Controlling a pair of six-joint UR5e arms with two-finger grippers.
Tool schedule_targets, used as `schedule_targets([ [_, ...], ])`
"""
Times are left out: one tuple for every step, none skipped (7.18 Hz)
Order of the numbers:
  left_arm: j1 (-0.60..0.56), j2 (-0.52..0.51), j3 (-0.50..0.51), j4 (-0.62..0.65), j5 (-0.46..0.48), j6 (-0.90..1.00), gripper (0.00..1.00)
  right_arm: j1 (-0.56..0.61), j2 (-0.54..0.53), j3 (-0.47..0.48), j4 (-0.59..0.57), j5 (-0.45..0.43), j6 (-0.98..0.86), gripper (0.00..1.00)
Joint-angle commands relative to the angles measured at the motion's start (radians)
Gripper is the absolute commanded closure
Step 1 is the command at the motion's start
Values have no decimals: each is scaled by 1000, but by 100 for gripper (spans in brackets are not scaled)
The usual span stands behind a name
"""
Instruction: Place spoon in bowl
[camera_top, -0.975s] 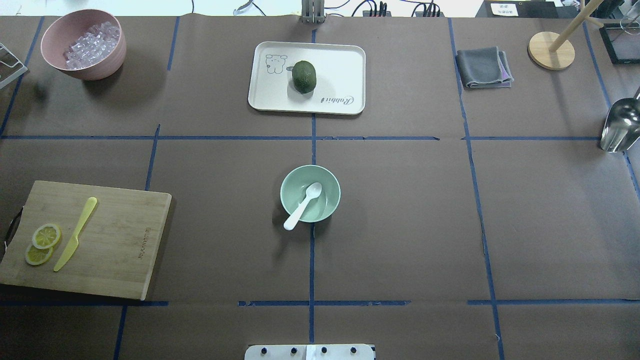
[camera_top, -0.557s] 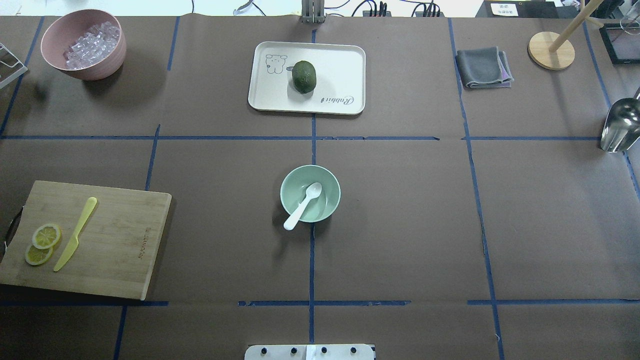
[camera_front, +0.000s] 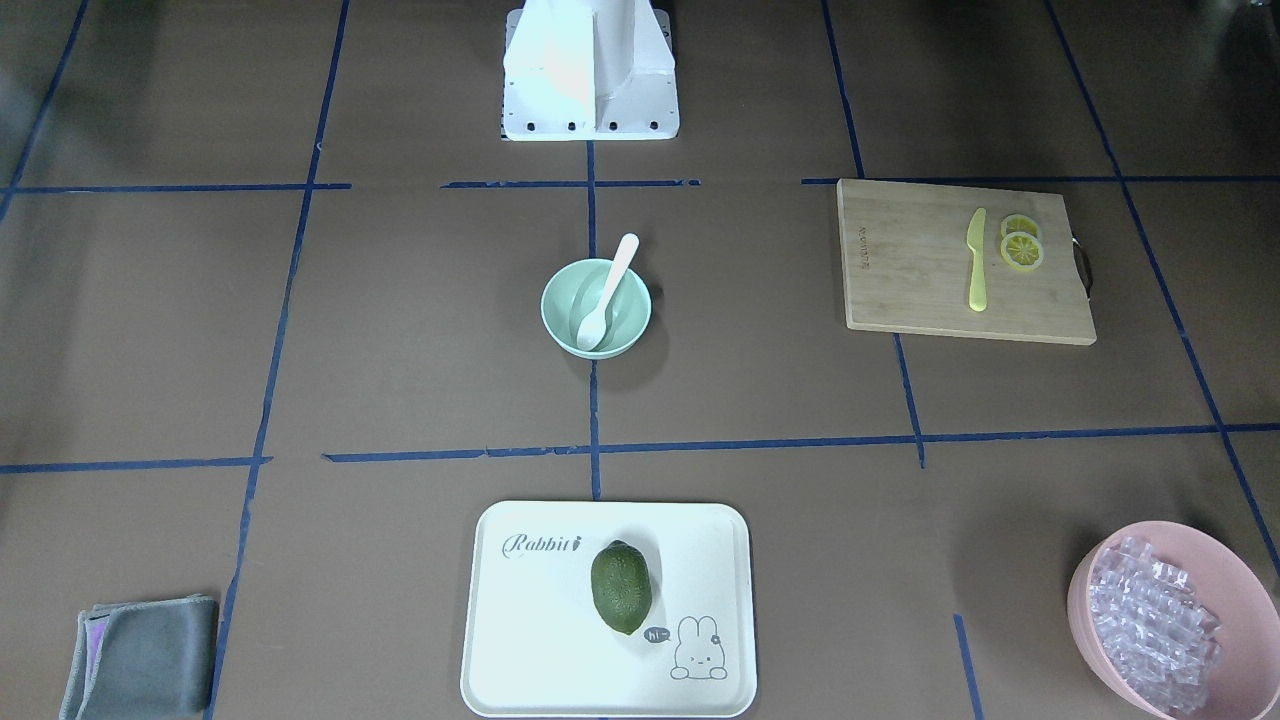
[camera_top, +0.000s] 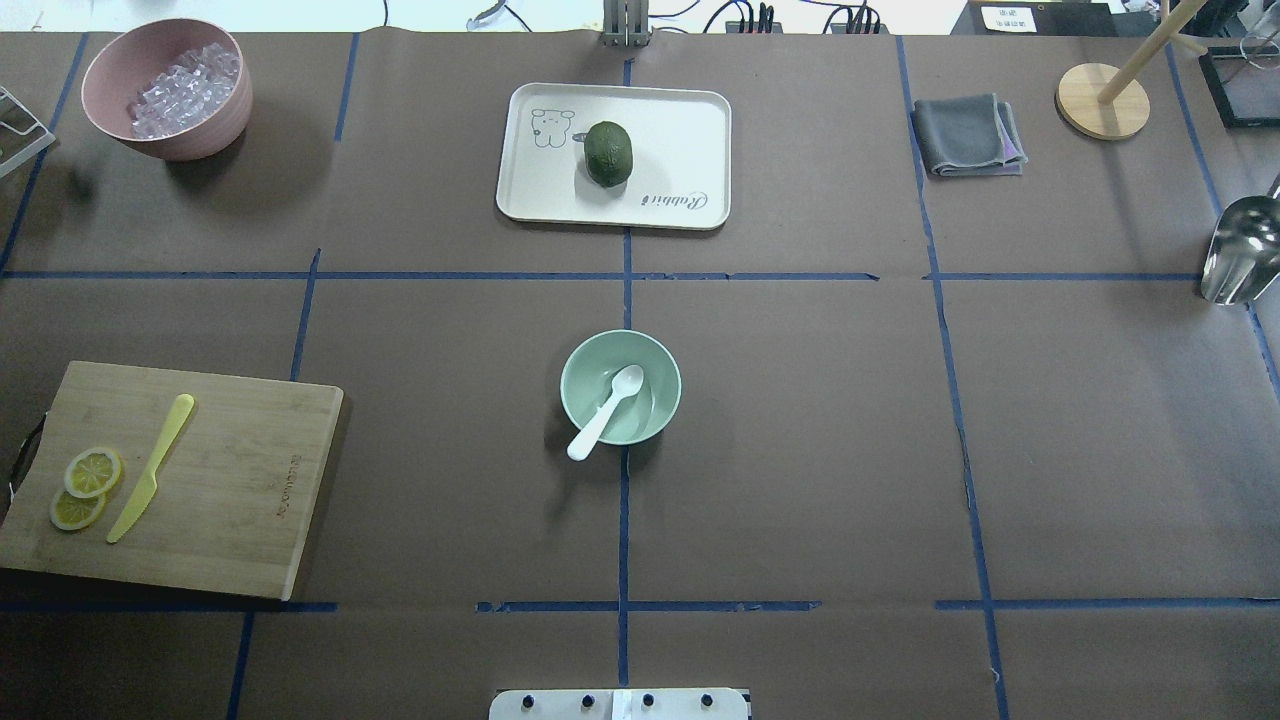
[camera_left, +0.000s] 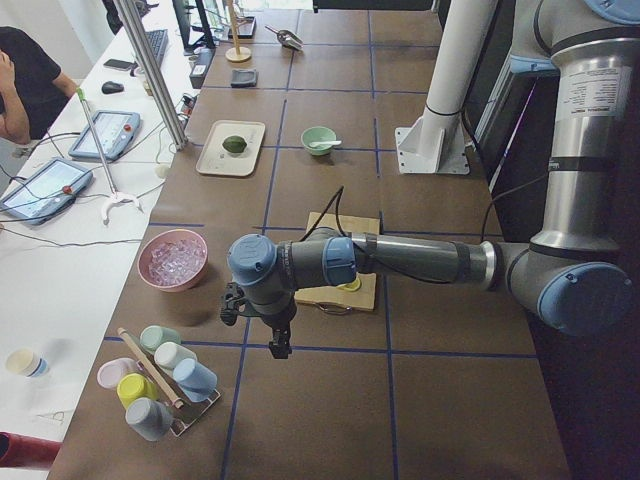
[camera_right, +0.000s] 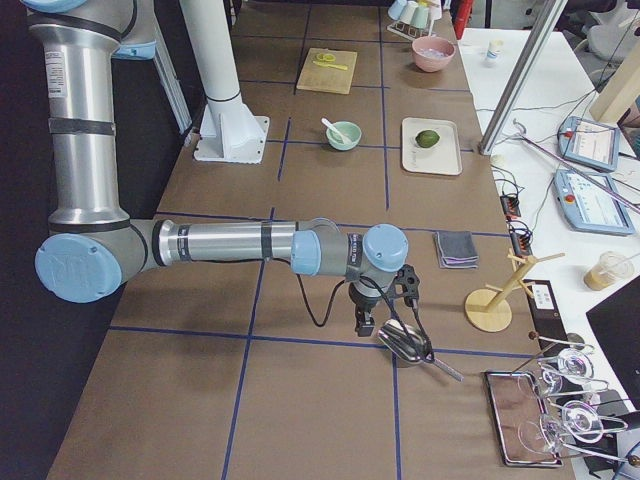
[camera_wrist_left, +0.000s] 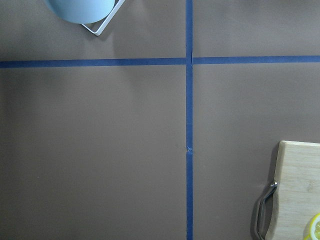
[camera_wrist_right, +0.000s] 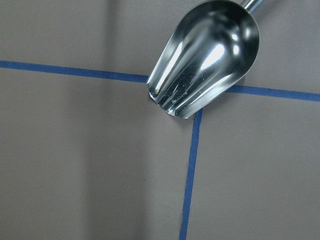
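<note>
The small white spoon (camera_top: 605, 410) lies with its scoop inside the mint-green bowl (camera_top: 668, 388) at the table's centre. Its handle rests over the bowl's near rim and sticks out. Both also show in the front view, spoon (camera_front: 608, 290) in bowl (camera_front: 558, 318). My left gripper (camera_left: 275, 340) hangs far off at the table's left end. My right gripper (camera_right: 365, 325) hangs far off at the right end. Both show only in the side views, and both are open. Neither is near the bowl.
A cutting board (camera_top: 240, 480) with a yellow-green knife (camera_top: 150, 468) and lemon slices (camera_top: 85, 485) lies at the near left. A pink bowl (camera_top: 190, 140) of ice cubes, a tray (camera_top: 680, 130) with a green fruit (camera_top: 608, 153), a grey cloth (camera_top: 968, 135) and a metal scoop (camera_wrist_right: 205, 55) are also there.
</note>
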Motion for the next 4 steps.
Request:
schedule_targets([
  [0, -1, 9, 1, -1, 3, 0, -1, 5, 0, -2, -24, 10, 0],
  [1, 2, 18, 0, 1, 0, 0, -1, 2, 0, 3, -14, 11, 0],
  [1, -2, 46, -2, 2, 1, 0, -1, 2, 0, 3, -8, 13, 0],
  [1, 4, 47, -2, 4, 0, 0, -1, 3, 3, 7, -6, 11, 0],
])
